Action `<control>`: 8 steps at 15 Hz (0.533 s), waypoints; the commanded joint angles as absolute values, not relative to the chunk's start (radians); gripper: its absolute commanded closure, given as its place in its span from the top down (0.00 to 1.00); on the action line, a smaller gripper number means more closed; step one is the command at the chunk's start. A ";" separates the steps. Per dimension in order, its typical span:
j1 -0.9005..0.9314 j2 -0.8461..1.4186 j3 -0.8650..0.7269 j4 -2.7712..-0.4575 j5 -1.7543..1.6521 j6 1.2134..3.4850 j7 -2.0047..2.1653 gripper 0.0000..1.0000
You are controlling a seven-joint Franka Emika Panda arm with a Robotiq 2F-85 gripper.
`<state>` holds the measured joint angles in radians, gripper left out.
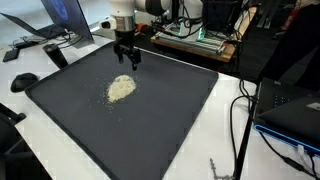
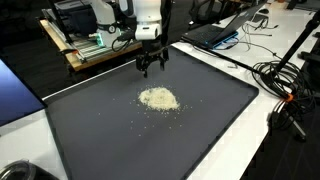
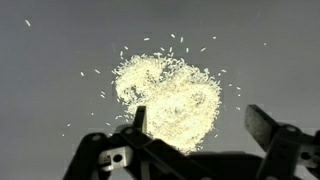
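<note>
A small heap of pale grains, like rice, lies on a dark grey mat. Stray grains are scattered around the heap. My gripper hangs above the mat just behind the heap, fingers pointing down. It is open and holds nothing. In the wrist view the heap sits ahead of and partly between the two dark fingers, well below them.
A black mouse and a laptop sit beside the mat on the white table. A wooden board with electronics stands behind the arm. Black cables lie along another side.
</note>
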<state>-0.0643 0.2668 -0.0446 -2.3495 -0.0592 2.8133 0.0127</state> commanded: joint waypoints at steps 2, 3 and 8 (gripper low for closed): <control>-0.136 0.267 0.017 -2.429 0.041 2.984 -0.134 1.00; -0.164 0.276 0.050 -2.436 0.074 3.010 -0.172 1.00; -0.363 0.334 0.273 -2.432 0.203 3.101 -0.350 1.00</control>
<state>-0.2328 0.2992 0.1326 -2.4324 0.1184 3.0419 -0.2288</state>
